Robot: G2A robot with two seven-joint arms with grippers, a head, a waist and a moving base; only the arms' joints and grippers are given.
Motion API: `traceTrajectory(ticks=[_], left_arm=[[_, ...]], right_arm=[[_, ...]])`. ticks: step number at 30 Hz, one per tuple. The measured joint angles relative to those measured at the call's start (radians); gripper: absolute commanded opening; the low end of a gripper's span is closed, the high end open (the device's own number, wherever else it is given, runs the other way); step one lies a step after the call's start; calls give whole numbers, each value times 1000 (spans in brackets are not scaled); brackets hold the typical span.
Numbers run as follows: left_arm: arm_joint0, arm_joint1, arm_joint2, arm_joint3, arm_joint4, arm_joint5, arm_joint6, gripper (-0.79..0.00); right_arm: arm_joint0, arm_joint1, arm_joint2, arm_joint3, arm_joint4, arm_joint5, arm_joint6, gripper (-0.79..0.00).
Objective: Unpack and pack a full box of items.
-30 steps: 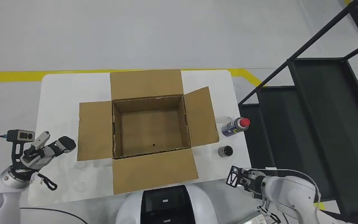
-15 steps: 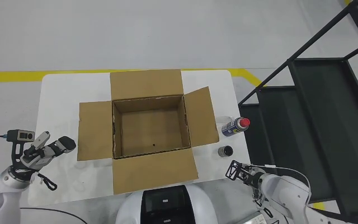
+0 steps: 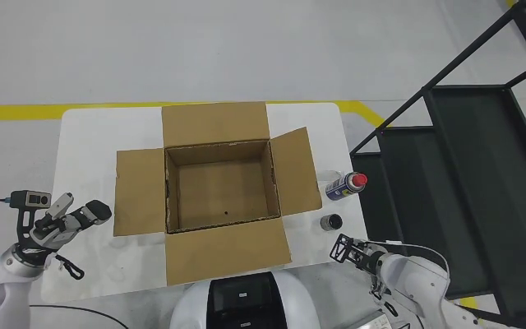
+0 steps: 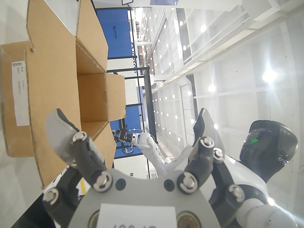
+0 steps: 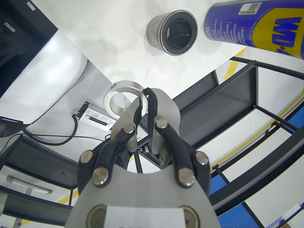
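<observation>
An open cardboard box [image 3: 220,191] sits mid-table with its four flaps spread and nothing inside. Right of it lie a blue spray can with a red cap [image 3: 345,186] and a small dark metal bearing [image 3: 330,222]. My right gripper [image 3: 341,249] hangs at the table's front right corner, shut on the wall of a silver metal ring [image 5: 118,98]; the bearing [image 5: 172,35] and the spray can [image 5: 256,24] lie just beyond it. By the table's front left edge my left gripper [image 3: 82,218] stands open and holds nothing, its fingers [image 4: 61,129] facing the box [image 4: 54,84].
The white table [image 3: 90,148] has bare surface left of the box. A black metal stair frame [image 3: 444,164] stands close to the table's right side. A yellow floor line [image 3: 33,111] runs behind the table.
My right gripper, with the ring in it, has shifted a little left and toward the table's front right corner. The left arm and the box have not moved.
</observation>
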Motion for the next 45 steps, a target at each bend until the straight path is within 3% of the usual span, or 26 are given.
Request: traceTrajectory(ticks=[8,24,27,28,36,45], left_arm=[[0,0,0,0,0,0,0,0],[0,0,0,0,0,0,0,0],[0,0,0,0,0,0,0,0],[0,0,0,0,0,0,0,0],[0,0,0,0,0,0,0,0],[0,0,0,0,0,0,0,0]], right_arm=[[128,-13,-122,161,-50,42,-10,-785],[243,-32,-192,293,-38,102,3,-785],[260,-36,-206,308,-29,99,13,-148],[266,-37,-211,313,-25,96,15,-12],[257,-38,-195,285,14,84,9,0],[127,-21,-40,155,101,7,4,0]])
